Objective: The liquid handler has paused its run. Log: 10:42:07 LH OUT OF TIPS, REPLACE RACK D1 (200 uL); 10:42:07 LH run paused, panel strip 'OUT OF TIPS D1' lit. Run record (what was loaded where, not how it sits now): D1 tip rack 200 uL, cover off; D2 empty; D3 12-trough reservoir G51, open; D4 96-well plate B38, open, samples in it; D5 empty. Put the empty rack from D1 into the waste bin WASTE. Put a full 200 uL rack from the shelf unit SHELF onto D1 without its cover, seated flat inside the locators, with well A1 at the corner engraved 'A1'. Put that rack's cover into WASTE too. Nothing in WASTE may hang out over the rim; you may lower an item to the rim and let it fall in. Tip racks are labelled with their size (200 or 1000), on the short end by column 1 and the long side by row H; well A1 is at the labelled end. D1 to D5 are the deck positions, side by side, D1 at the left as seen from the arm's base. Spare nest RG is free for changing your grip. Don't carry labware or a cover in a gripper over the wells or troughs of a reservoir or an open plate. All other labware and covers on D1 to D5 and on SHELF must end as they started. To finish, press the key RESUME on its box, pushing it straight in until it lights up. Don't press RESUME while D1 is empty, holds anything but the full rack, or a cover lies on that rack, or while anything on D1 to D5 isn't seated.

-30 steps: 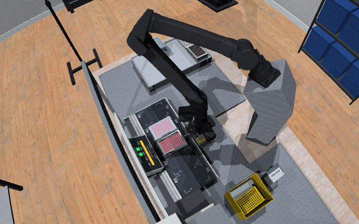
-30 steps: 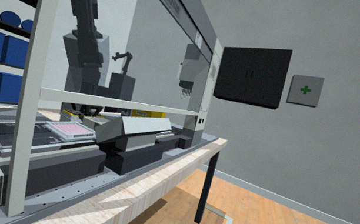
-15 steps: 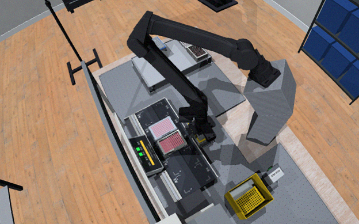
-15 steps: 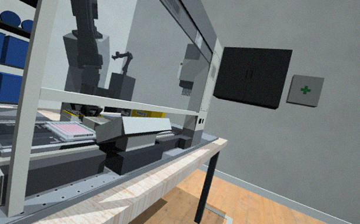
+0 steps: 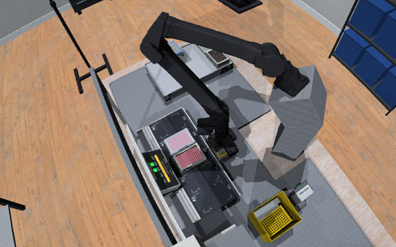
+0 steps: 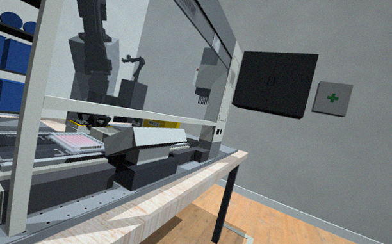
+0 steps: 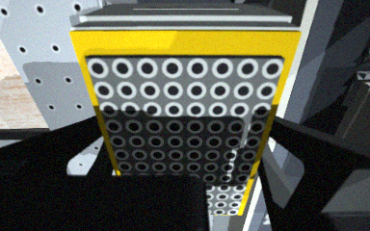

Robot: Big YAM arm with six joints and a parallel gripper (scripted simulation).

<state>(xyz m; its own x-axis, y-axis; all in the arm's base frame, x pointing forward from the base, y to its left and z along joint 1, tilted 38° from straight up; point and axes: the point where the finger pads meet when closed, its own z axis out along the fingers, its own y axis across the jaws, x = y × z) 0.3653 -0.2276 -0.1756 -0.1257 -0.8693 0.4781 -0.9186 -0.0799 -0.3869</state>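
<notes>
- Gripper (image 7: 185, 159) is clamped on the yellow tip rack (image 7: 185, 96); from the wrist camera I see its two black fingers pressed against the rack's long sides.
- Tips fill the rack's holes as white rings, in rows of eight across my wrist view, so the long axis runs straight away from the camera, with the short end farthest from me.
- From above, the rack (image 5: 222, 153) shows only as a sliver of yellow under the wrist, just beside the liquid handler's deck (image 5: 212, 192) on the arm's side, next to the pink 96-well plate (image 5: 189, 157) and its neighbour (image 5: 179, 140).
- I cannot tell from any view which end carries the size label.
- Farther along the table, the yellow waste bin (image 5: 257, 222) has a perforated rack (image 5: 275, 221) lying inside its walls.
- Shelf unit (image 5: 170, 82) behind the arm carries one dark rack (image 5: 218, 55).
</notes>
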